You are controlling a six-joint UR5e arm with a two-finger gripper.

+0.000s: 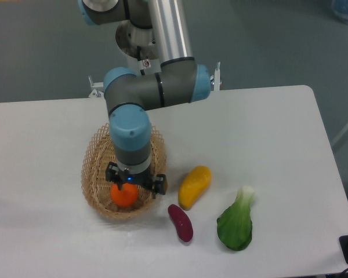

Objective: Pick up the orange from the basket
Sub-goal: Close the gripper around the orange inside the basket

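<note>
Camera view is showing the two-finger gripper [136, 182], jaws spread and holding nothing, hovering over the small round bright-orange fruit [123, 196] lying at the near end of the oval tan wicker basket [95, 168] (approach step, I judge), needing descent before closing.

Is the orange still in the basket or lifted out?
In. The orange sits on the basket floor, gripper directly above it; grasp cannot tell.
</note>
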